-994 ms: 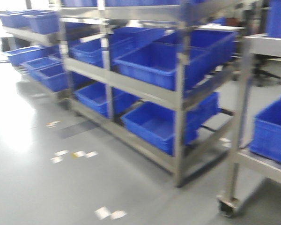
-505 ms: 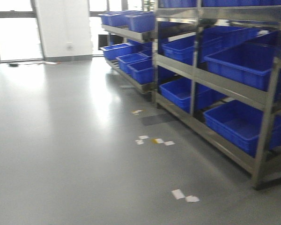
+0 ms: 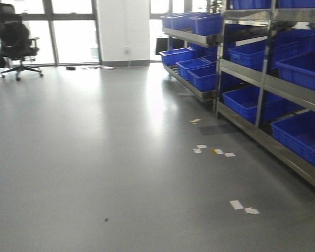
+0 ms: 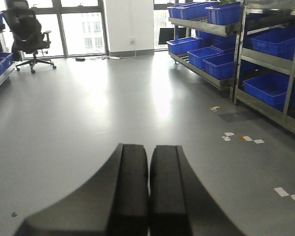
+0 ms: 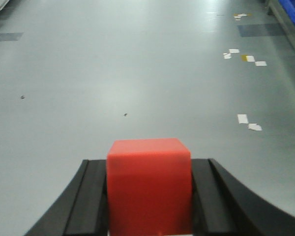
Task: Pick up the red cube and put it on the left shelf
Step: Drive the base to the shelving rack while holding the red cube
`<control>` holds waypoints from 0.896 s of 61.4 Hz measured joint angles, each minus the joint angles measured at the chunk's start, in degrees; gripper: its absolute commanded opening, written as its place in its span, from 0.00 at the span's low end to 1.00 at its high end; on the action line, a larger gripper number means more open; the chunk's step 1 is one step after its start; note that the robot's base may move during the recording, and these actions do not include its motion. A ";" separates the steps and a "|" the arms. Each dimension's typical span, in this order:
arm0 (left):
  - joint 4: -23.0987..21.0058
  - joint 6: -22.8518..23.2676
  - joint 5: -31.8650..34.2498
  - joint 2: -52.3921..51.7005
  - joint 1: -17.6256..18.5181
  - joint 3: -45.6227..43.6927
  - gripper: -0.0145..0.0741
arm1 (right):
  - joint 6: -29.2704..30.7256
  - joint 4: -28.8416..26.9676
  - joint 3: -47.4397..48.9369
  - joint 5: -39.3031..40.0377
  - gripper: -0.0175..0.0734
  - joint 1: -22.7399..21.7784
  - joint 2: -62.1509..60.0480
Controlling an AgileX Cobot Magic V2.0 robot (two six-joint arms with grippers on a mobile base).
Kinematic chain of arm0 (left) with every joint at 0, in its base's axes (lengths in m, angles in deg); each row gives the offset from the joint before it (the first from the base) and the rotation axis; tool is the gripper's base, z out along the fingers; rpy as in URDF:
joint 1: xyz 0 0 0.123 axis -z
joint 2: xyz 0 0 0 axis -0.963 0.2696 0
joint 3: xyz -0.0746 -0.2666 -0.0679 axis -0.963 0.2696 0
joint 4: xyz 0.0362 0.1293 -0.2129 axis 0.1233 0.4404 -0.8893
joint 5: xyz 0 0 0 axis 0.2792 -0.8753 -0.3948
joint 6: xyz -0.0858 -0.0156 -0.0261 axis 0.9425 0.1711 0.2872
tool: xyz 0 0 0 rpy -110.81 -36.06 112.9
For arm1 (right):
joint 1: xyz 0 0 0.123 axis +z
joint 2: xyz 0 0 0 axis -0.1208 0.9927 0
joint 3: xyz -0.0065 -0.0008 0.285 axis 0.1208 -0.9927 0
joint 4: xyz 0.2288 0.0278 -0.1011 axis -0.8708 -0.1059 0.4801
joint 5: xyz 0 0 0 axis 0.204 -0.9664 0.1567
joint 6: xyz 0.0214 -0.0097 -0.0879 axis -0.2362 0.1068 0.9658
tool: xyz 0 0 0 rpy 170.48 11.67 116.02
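Right hand (image 5: 150, 169) around red cube (image 5: 149, 189) (snug)

The left gripper (image 4: 148, 147) has two matte black fingers (image 4: 130, 187), broad and flat on top, with outer edges that flare outward in smooth curves toward the base. The right gripper (image 5: 148, 162) is the same black, and a stepped ridge runs lengthwise along its fingers (image 5: 91, 196).

A warehouse-like storeroom: steel racks (image 3: 294, 90) of blue bins (image 3: 247, 102) line a bare grey floor (image 3: 94, 157).
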 measured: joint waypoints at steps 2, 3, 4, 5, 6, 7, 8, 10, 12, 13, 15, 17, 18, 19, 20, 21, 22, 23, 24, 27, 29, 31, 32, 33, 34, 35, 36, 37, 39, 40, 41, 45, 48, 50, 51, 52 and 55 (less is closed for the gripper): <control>0.00 0.00 0.00 0.00 0.00 0.00 0.28 | 0.00 0.00 0.00 0.00 0.22 0.00 0.00; 0.00 0.00 0.00 0.00 0.00 0.00 0.28 | 0.00 0.00 0.00 0.00 0.22 0.00 0.00; 0.00 0.00 0.00 0.00 0.00 0.00 0.28 | 0.00 0.00 0.00 0.00 0.22 0.00 0.00; 0.00 0.00 0.00 0.00 0.00 0.00 0.28 | 0.00 0.00 0.00 0.00 0.22 0.00 0.00; 0.00 0.00 0.00 0.00 0.00 0.00 0.28 | 0.00 0.00 0.00 0.00 0.22 0.00 0.00; 0.00 0.00 0.00 0.00 0.00 0.00 0.28 | 0.00 0.00 0.00 0.00 0.22 0.00 0.00; 0.00 0.00 0.00 0.00 0.00 0.00 0.28 | 0.00 0.00 0.00 0.00 0.22 0.00 0.00; 0.00 0.00 0.00 0.00 0.00 0.00 0.28 | 0.00 -0.04 0.00 0.00 0.22 0.00 0.00; 0.00 0.00 0.00 0.00 0.00 0.00 0.28 | 0.00 -0.04 0.00 0.00 0.22 0.00 0.00; 0.00 0.00 0.00 0.00 0.00 0.00 0.28 | 0.00 -0.04 0.00 0.00 0.22 0.00 0.00; 0.00 0.00 0.00 0.00 0.00 0.00 0.28 | 0.00 -0.04 0.00 0.00 0.22 0.00 0.00; 0.00 0.00 0.00 0.00 0.00 0.00 0.28 | 0.00 -0.04 0.00 0.00 0.22 0.00 0.00; 0.00 0.00 0.00 0.00 0.00 0.00 0.28 | 0.00 -0.04 0.00 0.00 0.22 0.00 0.00; 0.00 0.00 0.00 0.00 0.00 0.00 0.28 | 0.00 -0.04 0.00 0.00 0.22 0.00 0.00; 0.00 0.00 0.00 0.00 0.00 0.00 0.28 | 0.00 -0.04 0.00 0.00 0.22 0.00 0.00; 0.00 0.00 0.00 0.00 0.00 0.00 0.28 | 0.00 -0.04 0.00 0.00 0.22 0.00 0.00; 0.00 0.00 0.00 0.00 0.00 0.00 0.28 | 0.00 -0.04 0.00 0.00 0.22 0.00 0.00; 0.00 0.00 0.00 0.00 0.00 0.00 0.28 | 0.00 -0.04 0.00 0.00 0.22 0.00 0.00; 0.00 0.00 0.00 0.00 0.00 0.00 0.28 | 0.00 -0.13 0.00 0.00 0.22 0.00 0.00; 0.00 0.00 0.00 0.00 0.00 0.00 0.28 | 0.00 -0.13 0.00 0.00 0.22 0.00 0.00; 0.00 0.00 0.00 0.00 0.00 0.00 0.28 | 0.00 -0.13 0.00 0.00 0.22 0.00 0.00; 0.00 0.00 0.00 0.00 0.00 0.00 0.28 | 0.00 -0.13 0.00 0.00 0.22 0.00 0.00; 0.00 0.00 0.00 0.00 0.00 0.00 0.28 | 0.00 -0.13 0.00 0.00 0.22 0.00 0.00; 0.00 0.00 0.00 0.00 0.00 0.00 0.28 | 0.00 -0.13 0.00 0.00 0.22 0.00 0.00; 0.00 0.00 0.00 0.00 0.00 0.00 0.28 | 0.00 -0.13 0.00 0.00 0.22 0.00 0.00; 0.00 0.00 0.00 0.00 0.00 0.00 0.28 | 0.00 -0.13 0.00 0.00 0.22 0.00 0.00; 0.00 0.00 0.00 0.00 0.00 0.00 0.28 | 0.00 -0.13 0.00 0.00 0.22 0.00 0.00; 0.00 0.00 0.00 0.00 0.00 0.00 0.28 | 0.00 -0.13 0.00 0.00 0.22 0.00 0.00; 0.00 0.00 0.00 0.00 0.00 0.00 0.28 | 0.00 -0.13 0.00 0.00 0.22 0.00 0.00; 0.00 0.00 0.00 0.00 0.00 0.00 0.28 | 0.00 -0.13 0.00 0.00 0.22 0.00 0.00; 0.00 0.00 0.00 0.00 0.00 0.00 0.28 | 0.00 -0.13 0.00 0.00 0.22 0.00 0.00; 0.00 0.00 0.00 0.00 0.00 0.00 0.28 | 0.00 -0.13 0.00 0.00 0.22 0.00 0.00; 0.00 0.00 0.00 0.00 0.00 0.00 0.28 | 0.00 -0.13 0.00 0.00 0.22 0.00 0.00; 0.00 0.00 0.00 0.00 0.00 0.00 0.28 | 0.00 -0.13 0.00 0.00 0.22 0.00 0.00; 0.00 0.00 0.00 0.00 0.00 0.00 0.28 | 0.00 -0.13 0.00 0.00 0.22 0.00 0.00; 0.00 0.00 0.00 0.00 0.00 0.00 0.28 | 0.00 -0.13 0.00 0.00 0.22 0.00 0.00; 0.00 0.00 0.00 0.00 0.00 0.00 0.28 | 0.00 -0.13 0.00 0.00 0.22 0.00 0.00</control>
